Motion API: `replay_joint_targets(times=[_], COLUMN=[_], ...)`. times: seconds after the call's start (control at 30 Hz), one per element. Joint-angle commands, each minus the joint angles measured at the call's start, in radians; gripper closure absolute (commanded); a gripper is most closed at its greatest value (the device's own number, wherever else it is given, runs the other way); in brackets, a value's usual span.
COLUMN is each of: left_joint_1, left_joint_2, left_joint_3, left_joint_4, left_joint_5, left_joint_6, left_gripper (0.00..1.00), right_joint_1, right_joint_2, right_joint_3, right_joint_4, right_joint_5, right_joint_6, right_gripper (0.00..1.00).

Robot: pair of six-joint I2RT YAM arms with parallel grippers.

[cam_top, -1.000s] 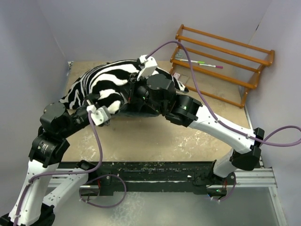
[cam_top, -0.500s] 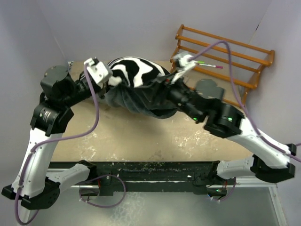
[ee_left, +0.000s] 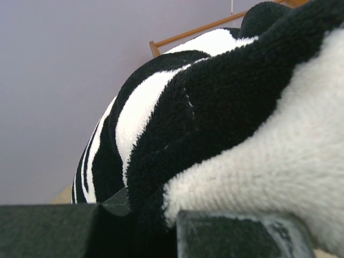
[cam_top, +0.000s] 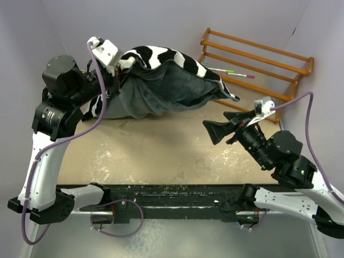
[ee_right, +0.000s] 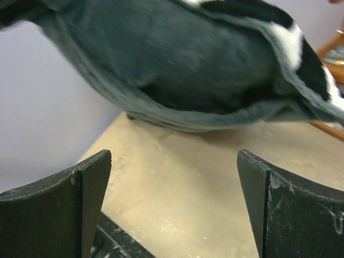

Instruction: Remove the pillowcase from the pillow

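1. Found the left gripper (cam_top: pixel 114 80) raised at ten o'clock over the table (cam_top: pixel 161 158), pressed together on a zebra-striped edge of the pillowcase (cam_top: pixel 161 88), with plush pile bunched between its fingers (ee_left: pixel 242 236) in the wrist view.
2. Noted the pillowcase hanging from that pinch across toward twelve o'clock, grey side facing the arms, stripes on top, belly sagging low. Could not tell whether touching the tabletop or just above it.
3. Found the right gripper (cam_top: pixel 223 128) at four o'clock, spread wide, holding nothing, aimed at the grey belly and apart from it.
4. Judged the step in hand as working the cushion out of the cover. Thought it best to hold the left pinch firm and high, close the right jaws low on the bulge through the grey cloth, then draw away from the held edge toward three o'clock. Advised against grabbing loose cloth alone — likely only to stretch the cover.
5. Could not see the pillow anywhere. Took it to be inside the sagging cover, unconfirmed. Could not make out the cover's open mouth either.
6. Marked the wooden rack (cam_top: pixel 258 59) at two o'clock, just behind the cover's right tip — a likely snag on a wide pull.
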Motion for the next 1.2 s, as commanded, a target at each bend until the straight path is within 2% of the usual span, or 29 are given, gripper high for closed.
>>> replay_joint_targets(times=[0.0,0.1,0.17,0.27,0.33,0.5,0.7,0.8,0.83,0.9,0.93,0.97,1.0,1.03,1.07,1.1,1.17], left_joint_1=[0.001,0.001,0.002,0.001,0.001,0.002,0.002,0.002,0.002,0.001,0.003,0.002,0.002,0.002,0.001,0.001,0.001], left_joint_2=[-0.057,-0.052,-0.066,-0.079,-0.082,-0.071,-0.092,-0.093,-0.098,-0.115,-0.127,-0.139,-0.15,-0.157,-0.166,-0.173,-0.184], left_joint_3=[0.117,0.17,0.169,0.166,0.169,0.161,0.122,0.119,0.107,0.065,0.037,0.013,-0.011,-0.028,-0.038,-0.042,-0.034], left_joint_4=[0.133,0.064,0.043,0.012,-0.012,-0.045,-0.027,-0.037,-0.034,-0.016,0.001,0.021,0.036,0.053,0.072,0.095,0.16], left_joint_5=[-0.048,-0.073,-0.078,-0.101,-0.139,-0.278,-0.269,-0.284,-0.293,-0.308,-0.314,-0.318,-0.319,-0.318,-0.318,-0.324,-0.356], left_joint_6=[-0.007,-0.005,0.008,0.044,0.075,0.147,0.159,0.176,0.185,0.209,0.226,0.24,0.258,0.273,0.284,0.294,0.322], left_gripper=[1.0,1.0,1.0,1.0,1.0,1.0,1.0,1.0,1.0,0.98,0.87,0.64,0.39,0.2,0.08,0.01,0.01], right_joint_1=[-0.005,-0.053,-0.134,-0.317,-0.397,-0.432,-0.45,-0.452,-0.452,-0.452,-0.45,-0.447,-0.444,-0.434,-0.417,-0.39,-0.329], right_joint_2=[-0.02,-0.006,0.035,0.134,0.189,0.249,0.439,0.499,0.516,0.554,0.575,0.601,0.622,0.644,0.66,0.674,0.717], right_joint_3=[-0.072,-0.107,-0.112,-0.077,-0.056,-0.038,0.103,0.15,0.168,0.217,0.266,0.31,0.351,0.396,0.443,0.488,0.603], right_joint_4=[0.047,0.125,0.17,0.196,0.228,0.321,0.29,0.348,0.369,0.409,0.419,0.416,0.412,0.402,0.386,0.358,0.283], right_joint_5=[0.206,0.261,0.209,0.002,-0.173,-0.749,-0.864,-0.96,-0.995,-1.04,-1.031,-1.031,-1.02,-0.988,-0.957,-0.888,-0.638], right_joint_6=[-0.029,-0.041,-0.075,-0.114,-0.166,-0.335,-0.411,-0.365,-0.344,-0.286,-0.282,-0.255,-0.218,-0.193,-0.188,-0.188,-0.215], right_gripper=[0.0,0.0,0.0,0.01,0.01,0.01,0.06,0.18,0.29,0.6,0.78,0.97,1.0,1.0,1.0,1.0,1.0])
